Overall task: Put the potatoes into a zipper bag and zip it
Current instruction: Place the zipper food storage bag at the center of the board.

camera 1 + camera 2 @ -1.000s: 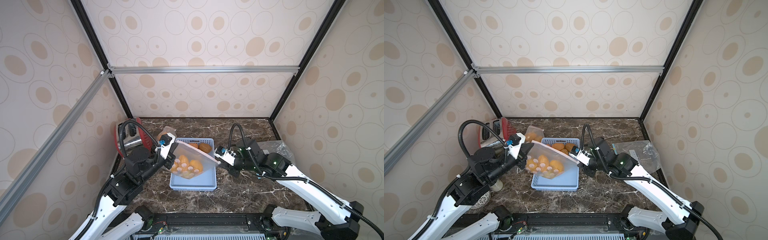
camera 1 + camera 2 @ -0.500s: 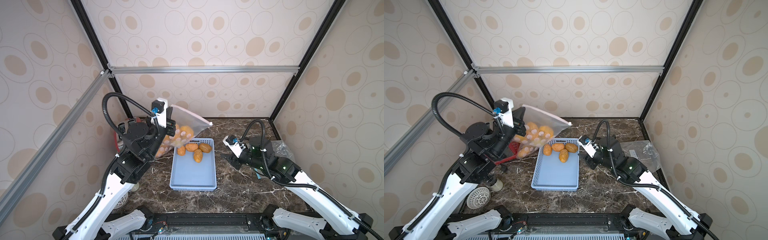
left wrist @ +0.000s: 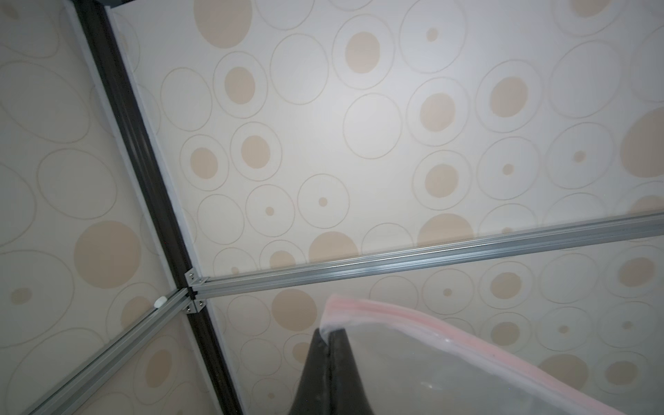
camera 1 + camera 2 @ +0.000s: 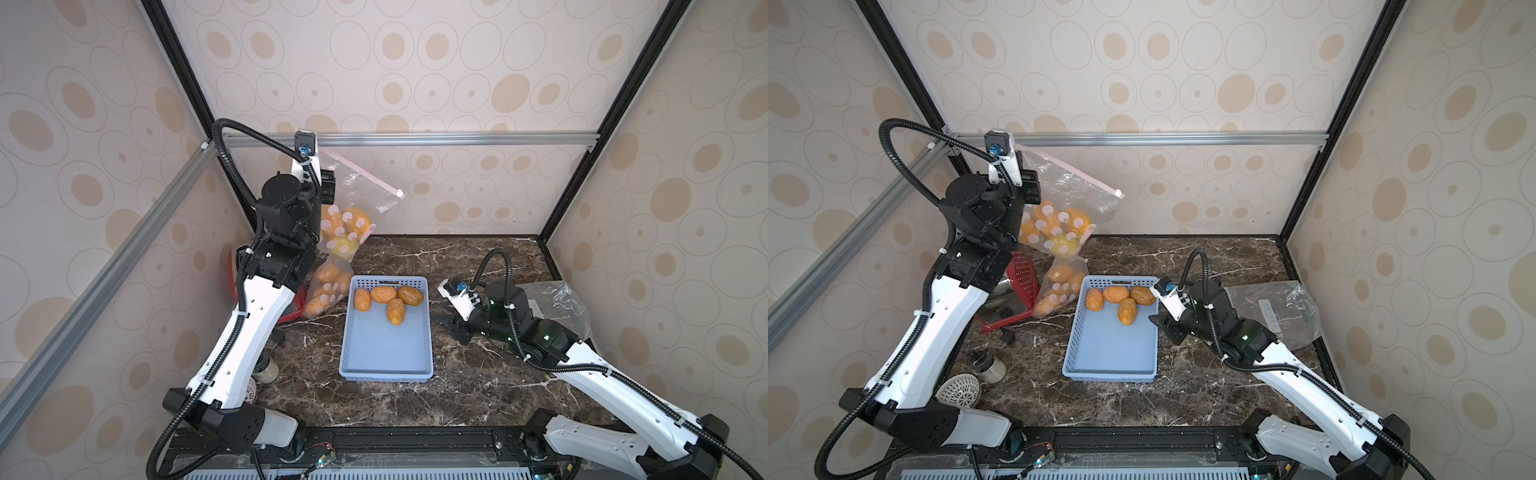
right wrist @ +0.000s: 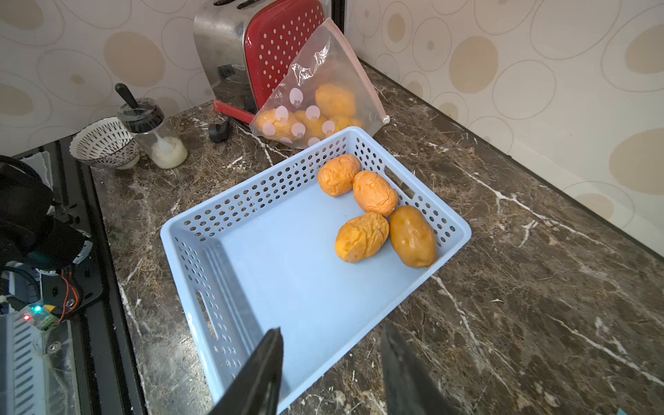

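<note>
Left gripper (image 3: 328,334) pinches the full zipper bag (image 4: 353,195) high — right gripper (image 5: 331,327) spread, holding nothing. Next, maybe: rest it by the table's (image 4: 478,257) left edge.

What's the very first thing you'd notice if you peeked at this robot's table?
The left gripper, shut on the corner of a clear zipper bag, holds it high at the back left, heavy with potatoes. In the middle of the marble table sits a blue basket with four loose potatoes at its far end. A second bag of potatoes leans against a red toaster.
</note>
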